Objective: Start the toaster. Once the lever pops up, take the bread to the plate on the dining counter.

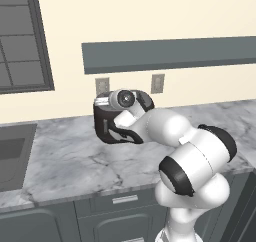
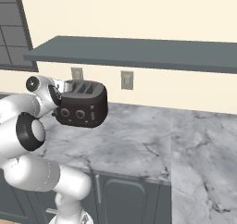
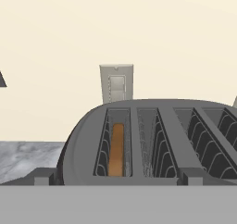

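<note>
Hand [image 1: 102, 117] sat spread & empty right at the toaster's [image 2: 82, 108] end on the table [image 2: 139, 144], prob. lined up for the lever, w/ the bread [image 3: 116, 149] just ahead, sunk in the leftmost slot, so toasting apparently hadn't started.

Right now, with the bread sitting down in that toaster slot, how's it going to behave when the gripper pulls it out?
The bread looks thin and flat, so probably light and fairly stiff. It stands on edge, low in the toaster's leftmost slot in the hand view, so a pinch may be awkward. It could crumble if squeezed hard.
</note>
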